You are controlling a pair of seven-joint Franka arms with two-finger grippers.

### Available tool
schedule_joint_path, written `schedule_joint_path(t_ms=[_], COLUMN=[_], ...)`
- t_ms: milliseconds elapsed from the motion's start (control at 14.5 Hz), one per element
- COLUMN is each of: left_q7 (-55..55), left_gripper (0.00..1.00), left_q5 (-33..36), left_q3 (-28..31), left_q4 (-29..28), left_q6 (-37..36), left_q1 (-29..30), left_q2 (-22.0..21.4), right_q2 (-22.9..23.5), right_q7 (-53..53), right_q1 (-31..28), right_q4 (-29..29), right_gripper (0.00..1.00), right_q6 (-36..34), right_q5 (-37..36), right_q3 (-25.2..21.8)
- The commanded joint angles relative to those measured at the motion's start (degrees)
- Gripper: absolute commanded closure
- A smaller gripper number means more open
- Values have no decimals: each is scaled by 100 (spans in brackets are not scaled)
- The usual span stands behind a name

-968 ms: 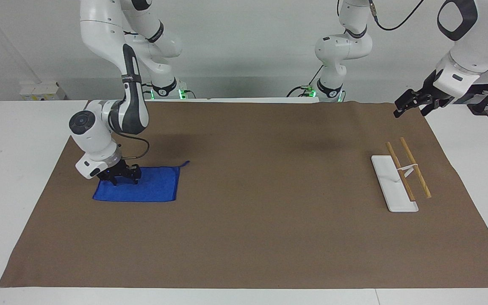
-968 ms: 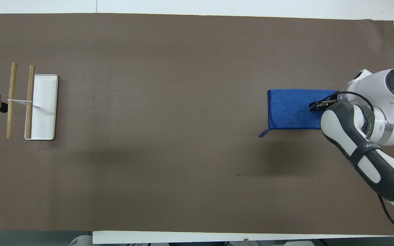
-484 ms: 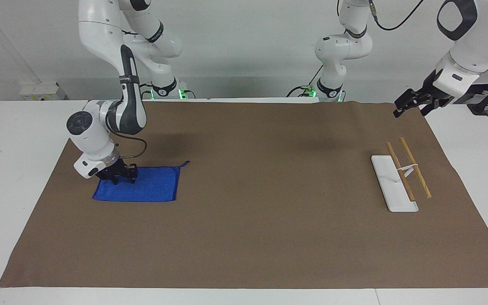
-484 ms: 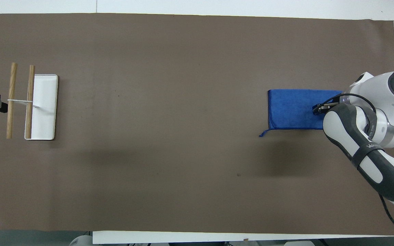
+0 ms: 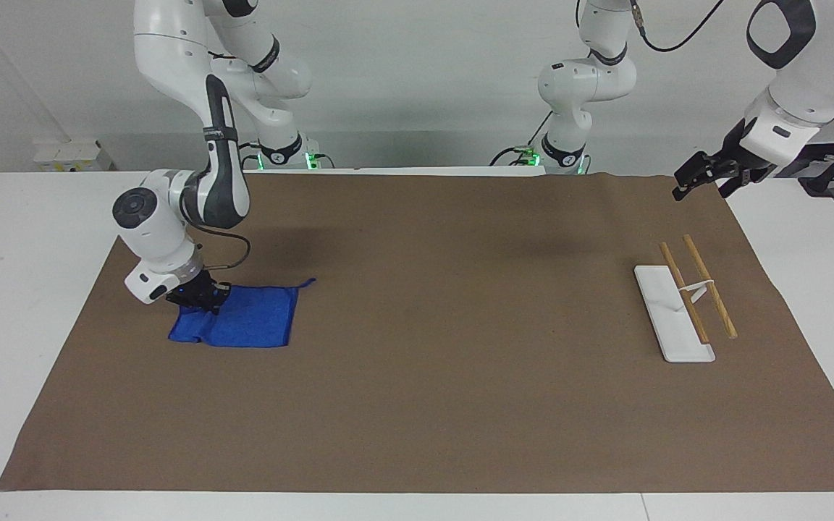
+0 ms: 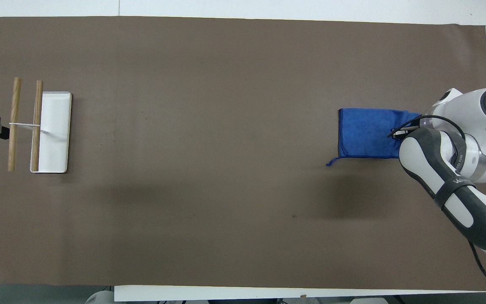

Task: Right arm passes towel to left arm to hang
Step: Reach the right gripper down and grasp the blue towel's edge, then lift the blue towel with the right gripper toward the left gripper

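Right gripper (image 5: 200, 299) is pinched tight on the blue towel (image 5: 250, 324), which is bunching up on the surface at its end, while left gripper (image 5: 706, 176) waits wide open over the other end of the table.

Towel (image 6: 365, 134) edge under right arm (image 6: 449, 177)

right pincer (image 5: 200, 299) now clamped on towel (image 5: 247, 325), towel bunched and dragged toward the right arm's end
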Motion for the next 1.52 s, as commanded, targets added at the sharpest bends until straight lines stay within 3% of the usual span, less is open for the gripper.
schedule_joint_path(t_ms=[0, 207, 484, 760, 1037, 1244, 1452], left_q7=[9, 53, -26, -1235, -2975, -4363, -5762], left_gripper=[0, 0, 0, 0, 0, 0, 0], left_q5=[54, 62, 54, -25, -605, -1052, -1605], left_q3=[11, 11, 20, -6, 3, 3, 2], left_q4=[-216, -216, -198, -207, -216, -312, -715], left_q6=[34, 16, 33, 51, 156, 384, 691], left_q1=[-18, -18, 25, 9, 17, -1, -9], left_q2=[-204, -204, -195, -195, -195, -204, -361], right_q2=[0, -70, -149, -237, -246, -237, -272], right_q7=[-36, 1119, 2912, 5249, 7518, 8496, 9041], right_q1=[-94, -173, -147, -129, -121, -121, -103], right_q4=[-28, 480, 1526, 2177, 2740, 3065, 3137], right_gripper=[100, 100, 100, 100, 100, 100, 100], right_q6=[9, -883, -2642, -3567, -3929, -3850, -3500], right_q5=[-98, 121, 1281, 1300, 2071, 2799, 4118], right_q3=[64, 73, 152, 976, 1768, 2304, 2419])
